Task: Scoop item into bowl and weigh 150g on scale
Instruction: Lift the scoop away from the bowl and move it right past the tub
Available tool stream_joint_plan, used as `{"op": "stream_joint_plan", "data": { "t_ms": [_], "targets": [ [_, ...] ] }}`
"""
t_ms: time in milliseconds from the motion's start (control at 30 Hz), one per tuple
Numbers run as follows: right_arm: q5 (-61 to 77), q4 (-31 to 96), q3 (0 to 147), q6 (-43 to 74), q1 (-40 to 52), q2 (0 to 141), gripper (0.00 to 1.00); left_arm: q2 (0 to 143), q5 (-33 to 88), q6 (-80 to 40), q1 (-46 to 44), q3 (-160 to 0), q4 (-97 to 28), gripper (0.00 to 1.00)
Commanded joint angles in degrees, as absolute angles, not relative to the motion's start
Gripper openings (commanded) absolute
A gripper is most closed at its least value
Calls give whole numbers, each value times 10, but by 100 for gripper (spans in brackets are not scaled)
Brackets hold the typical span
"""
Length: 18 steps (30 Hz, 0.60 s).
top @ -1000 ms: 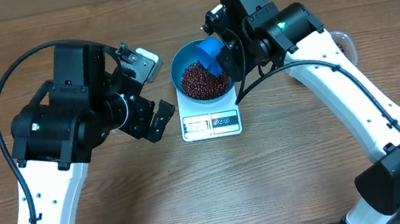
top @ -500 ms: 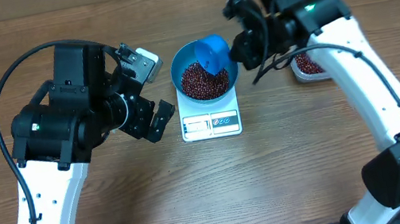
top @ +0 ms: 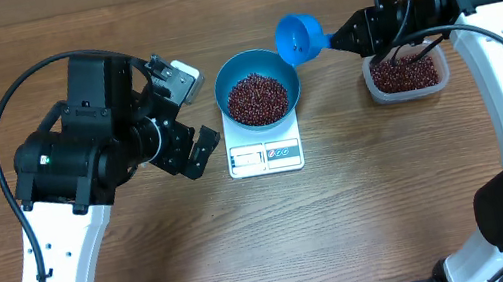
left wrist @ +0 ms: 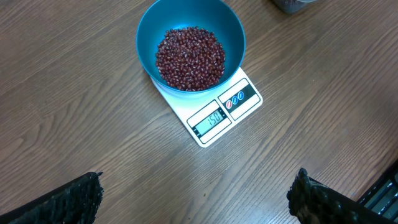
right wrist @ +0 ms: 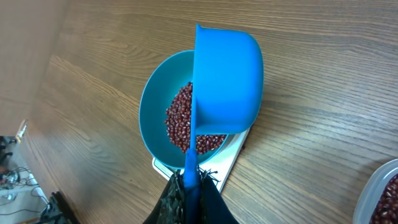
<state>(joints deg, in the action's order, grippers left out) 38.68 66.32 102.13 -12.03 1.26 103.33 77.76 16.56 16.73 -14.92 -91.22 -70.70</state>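
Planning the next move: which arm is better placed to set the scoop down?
Right: the right claw grips the scoop near the tub; the left claw is open, empty, by the scale.

Overhead, at frame centre, the bowl [top: 252, 60] stands on the rear part of the scale [top: 265, 156], with beans [top: 257, 98] inside it. The scale's display lies toward the lower edge. The scoop [top: 298, 38] hangs up-right of the bowl, between it and the tub [top: 411, 95] at far right, its handle in the right gripper [top: 348, 35]. The left gripper [top: 195, 116] is just left of the scale.
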Motion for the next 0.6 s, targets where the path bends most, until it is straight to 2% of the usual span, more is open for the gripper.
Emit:
{"op": "stream_joint_plan", "data": {
  "t_ms": [0,333,567],
  "targets": [
    [406,662,1040,-120,13,1013,4,775,174,176,-150,-920,-705,100],
    [422,661,1040,-120,13,1012,4,775,174,176,-150,-920,-705,99],
    [436,664,1040,-117,-34,983,4,775,174,176,-150,-920,-705,99]
  ]
}}
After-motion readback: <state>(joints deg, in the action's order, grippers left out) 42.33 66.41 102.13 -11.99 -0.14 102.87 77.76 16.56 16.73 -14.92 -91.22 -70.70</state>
